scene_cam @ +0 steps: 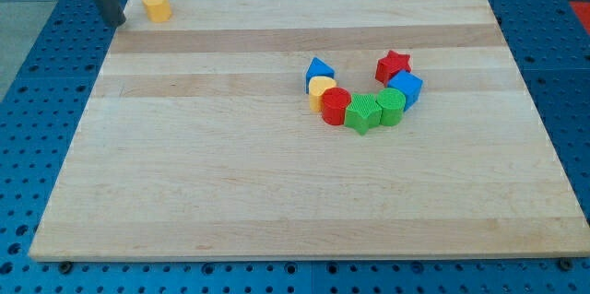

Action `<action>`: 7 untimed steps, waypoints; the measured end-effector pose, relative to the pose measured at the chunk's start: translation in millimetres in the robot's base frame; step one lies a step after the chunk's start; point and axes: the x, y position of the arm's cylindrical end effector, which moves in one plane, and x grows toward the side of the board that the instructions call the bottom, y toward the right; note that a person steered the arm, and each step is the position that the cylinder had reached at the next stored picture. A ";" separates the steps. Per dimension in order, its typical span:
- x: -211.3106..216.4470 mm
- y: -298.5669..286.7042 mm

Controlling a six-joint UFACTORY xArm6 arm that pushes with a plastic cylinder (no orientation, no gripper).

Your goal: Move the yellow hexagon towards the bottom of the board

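Observation:
The yellow hexagon [158, 5] sits at the top left corner of the wooden board [230, 183]. My tip [117, 21] is just to the view's left of it, at the board's left edge, a small gap apart from the block. The dark rod rises from there to the view's top.
A curved cluster of blocks lies right of centre: a blue block [319, 71], a yellow heart [322, 90], a red cylinder [335, 106], a green star [363, 113], a green block [391, 106], a blue cube [405, 88] and a red star [393, 65].

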 end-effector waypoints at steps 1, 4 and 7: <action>-36.4 5.4; -22.5 89.9; 1.1 131.2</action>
